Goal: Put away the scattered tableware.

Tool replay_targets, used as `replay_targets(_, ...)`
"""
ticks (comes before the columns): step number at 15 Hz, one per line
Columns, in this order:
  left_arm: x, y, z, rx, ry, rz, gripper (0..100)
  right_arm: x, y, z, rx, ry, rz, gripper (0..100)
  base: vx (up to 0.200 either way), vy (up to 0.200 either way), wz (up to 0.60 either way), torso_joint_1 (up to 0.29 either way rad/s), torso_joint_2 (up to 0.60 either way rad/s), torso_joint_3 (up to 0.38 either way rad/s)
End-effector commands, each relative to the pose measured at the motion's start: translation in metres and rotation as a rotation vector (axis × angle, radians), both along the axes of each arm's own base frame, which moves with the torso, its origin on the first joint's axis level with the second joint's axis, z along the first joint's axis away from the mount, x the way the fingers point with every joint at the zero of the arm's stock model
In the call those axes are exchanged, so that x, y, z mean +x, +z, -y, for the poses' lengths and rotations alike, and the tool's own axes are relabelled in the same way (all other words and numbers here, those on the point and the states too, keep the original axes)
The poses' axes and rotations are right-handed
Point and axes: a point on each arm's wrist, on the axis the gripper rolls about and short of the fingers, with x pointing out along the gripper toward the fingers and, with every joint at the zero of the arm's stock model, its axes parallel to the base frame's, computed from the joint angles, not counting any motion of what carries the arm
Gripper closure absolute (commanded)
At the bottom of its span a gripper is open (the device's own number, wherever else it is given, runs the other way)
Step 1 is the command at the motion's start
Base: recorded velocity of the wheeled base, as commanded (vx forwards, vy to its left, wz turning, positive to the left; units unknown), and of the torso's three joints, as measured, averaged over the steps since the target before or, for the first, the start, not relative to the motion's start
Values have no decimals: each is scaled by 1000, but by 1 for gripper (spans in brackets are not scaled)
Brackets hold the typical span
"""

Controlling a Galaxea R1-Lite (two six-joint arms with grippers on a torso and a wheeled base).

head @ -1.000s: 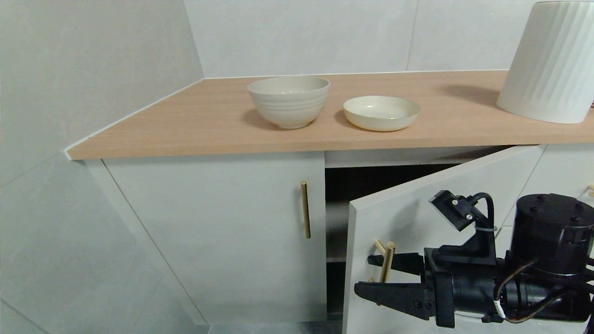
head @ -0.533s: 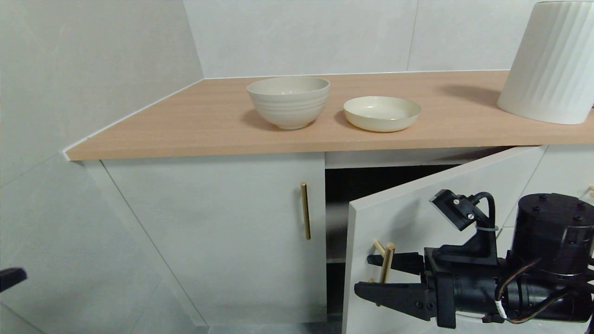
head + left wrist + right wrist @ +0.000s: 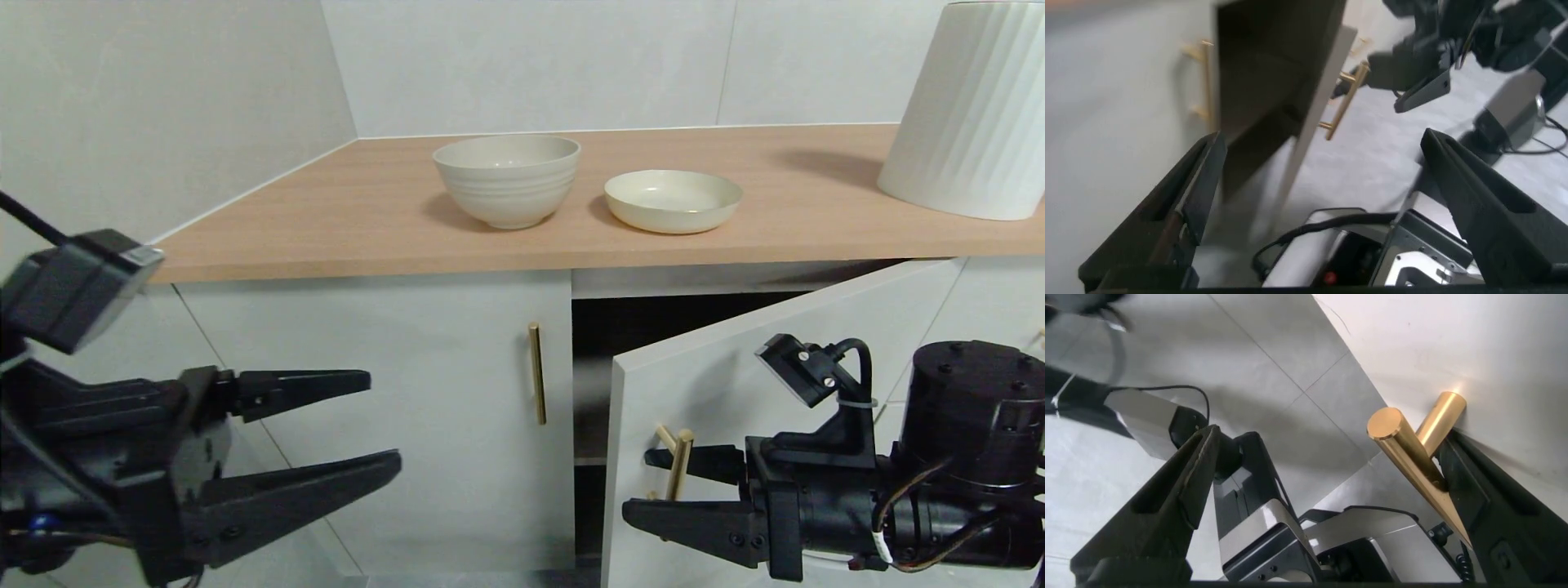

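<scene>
Left gripper [image 3: 382,420] has risen into view, spread and empty. Right gripper [image 3: 637,483], spread astride the door handle [image 3: 679,465], should draw the cabinet door [image 3: 775,343] fully open first

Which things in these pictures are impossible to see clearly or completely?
Cabinet inside, head view: dark, and the open door covers part.
Ribbed white container, head view: right side cut off by the picture's edge.
Bowl, head view: its near wall hides the inner bottom.

Left arm [image 3: 90,457], right arm [image 3: 906,490]: jaws apart.
</scene>
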Motion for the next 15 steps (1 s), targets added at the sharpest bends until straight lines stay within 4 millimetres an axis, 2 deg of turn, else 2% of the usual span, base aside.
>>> replay_targets(1,25,-38,22,35,-49,-134,0,1,-2,-1,-5,-1,-5,0,0,0,0,0,0,0)
replay_targets(5,23,-46,43,-44,-107,-261,0,0,-1,-1,-4,2,-4,0,0,0,0,0,0,0)
replay_targets(12,38,-71,53,-6,-97,-349,0,-1,-5,-5,-14,18,-15,0,0,0,0,0,0,0)
replay_targets(13,39,-71,53,-5,-97,-351,100,-1,-5,-5,-14,18,-15,0,0,0,0,0,0,0)
replay_targets(15,42,-69,55,-10,-99,-344,100,-1,-5,-5,-16,16,-17,0,0,0,0,0,0,0)
